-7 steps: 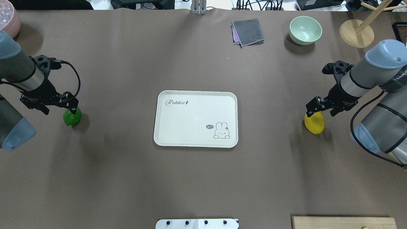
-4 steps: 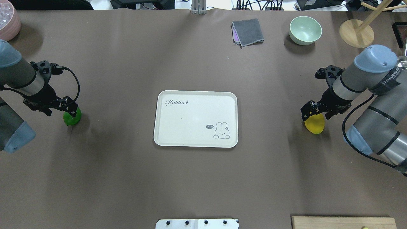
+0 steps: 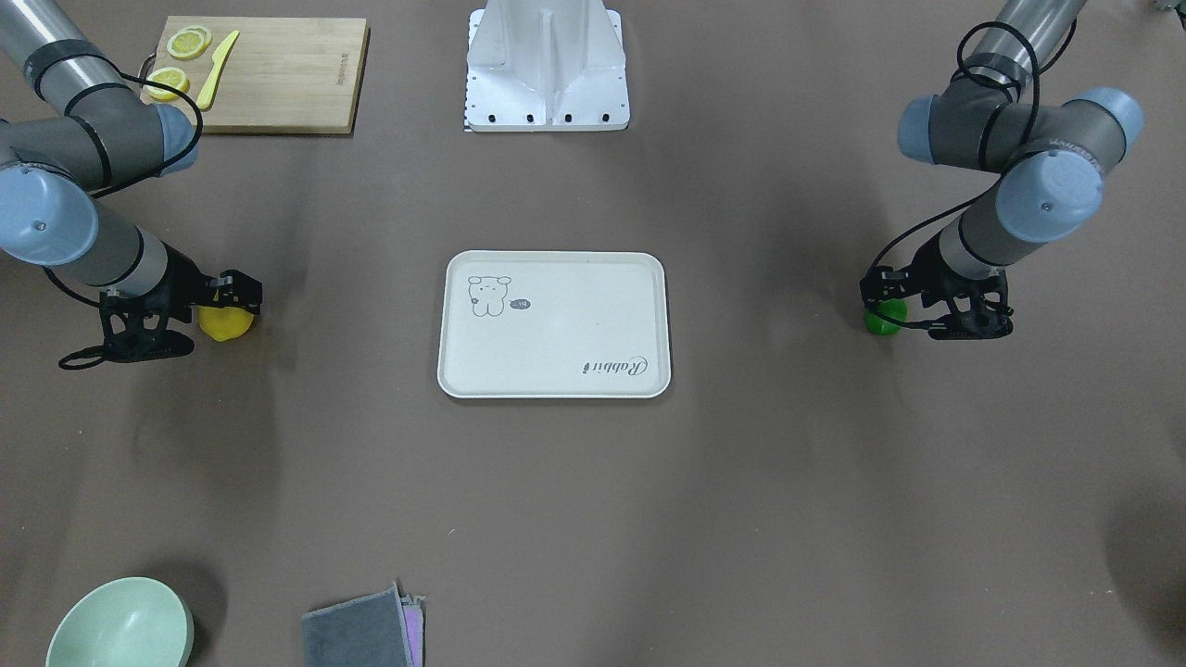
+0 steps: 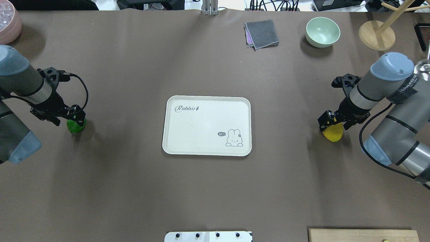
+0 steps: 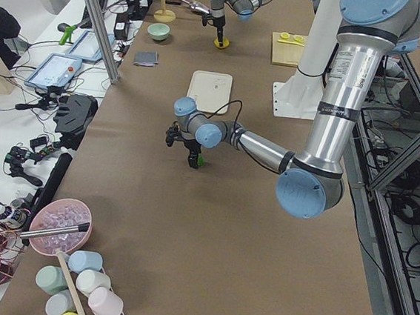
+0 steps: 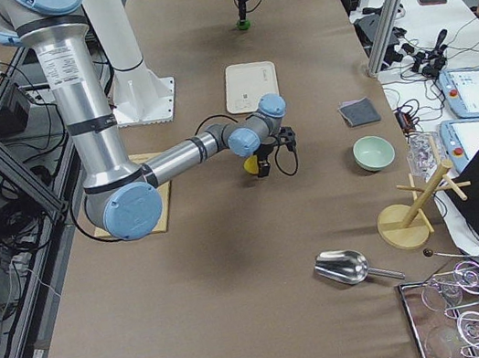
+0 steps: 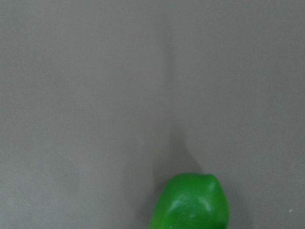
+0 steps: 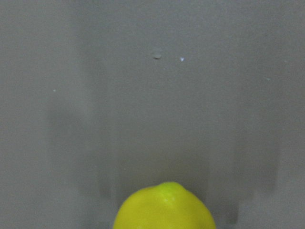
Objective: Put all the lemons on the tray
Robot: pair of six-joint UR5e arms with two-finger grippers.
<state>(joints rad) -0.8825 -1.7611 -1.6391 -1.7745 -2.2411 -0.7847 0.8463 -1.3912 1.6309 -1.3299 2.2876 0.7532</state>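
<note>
the tray (image 4: 201, 124) lies mid-table between the arms, holding no lemon yet, probably so either arm can reach it. the right gripper (image 4: 334, 125) straddles the yellow lemon (image 4: 333, 134) and the left gripper (image 4: 74, 118) the smaller green lemon (image 4: 75, 126), both fruits on the table well apart from the tray; whether either pinches i cannot tell. since a second ago both grippers have sunk lower over unmoved fruit.

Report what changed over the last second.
Both grippers came down: the left gripper over the small dark green lemon, the right gripper over the bright yellow lemon. Whether either has closed is unclear. Lemons and the cream-white rectangular tray stayed put.
</note>
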